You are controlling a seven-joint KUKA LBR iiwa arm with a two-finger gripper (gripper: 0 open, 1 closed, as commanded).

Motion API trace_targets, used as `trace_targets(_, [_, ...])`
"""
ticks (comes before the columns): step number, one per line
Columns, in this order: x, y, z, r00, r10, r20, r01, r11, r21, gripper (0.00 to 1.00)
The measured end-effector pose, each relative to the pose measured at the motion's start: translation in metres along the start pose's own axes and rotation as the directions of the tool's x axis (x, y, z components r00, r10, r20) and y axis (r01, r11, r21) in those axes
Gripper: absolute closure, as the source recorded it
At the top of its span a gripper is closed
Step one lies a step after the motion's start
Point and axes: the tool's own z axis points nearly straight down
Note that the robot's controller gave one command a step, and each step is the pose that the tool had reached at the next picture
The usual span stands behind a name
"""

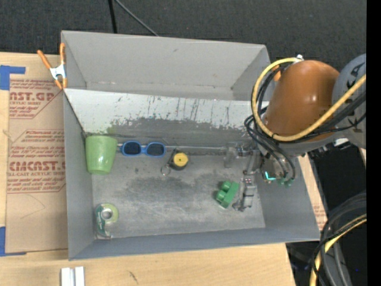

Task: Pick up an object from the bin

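green block lies just beside my claw

grey metal walls slope down to the flat floor of the bin (178, 70), and my claw (244, 196) hangs low at the right end of that floor, close under the right wall. i come in from that side, so this corner is the easiest for me to reach. a small green block (226, 193) lies on the floor just to the left of my claw, so near that they may touch, though i cannot say for sure. it is the nearest thing to me and it lies alone with bare floor around it, which i judge makes it the natural thing to pick. how far my claw is open i cannot tell, and i see nothing held in it.

above my claw, my orange cover (300, 97) and my looped cables (262, 109) hang over the right wall.

everything else lies well apart from me. a yellow piece (179, 159) sits near the middle, blue sunglasses (143, 149) lie flat along the foot of the back wall, a green cup (100, 154) lies in the left corner, and a small pale roll (106, 215) rests in the near left corner. none of them crowds the green block.
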Motion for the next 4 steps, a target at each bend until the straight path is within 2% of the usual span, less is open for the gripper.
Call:
trace_targets(1, [0.019,-0.016,0.127,0.981,-0.196,0.004,0.196,0.981,0.001,0.00])
trace_targets(2, [-0.062,-0.085,0.129,1.000,-0.025,0.013,0.025,1.000,0.003,0.00])
trace_targets(3, [-0.011,-0.051,0.146,0.984,0.180,0.003,-0.180,0.984,-0.003,0.00])
trace_targets(4, [-0.012,-0.052,0.145,0.984,0.180,0.006,-0.180,0.984,-0.002,1.00])
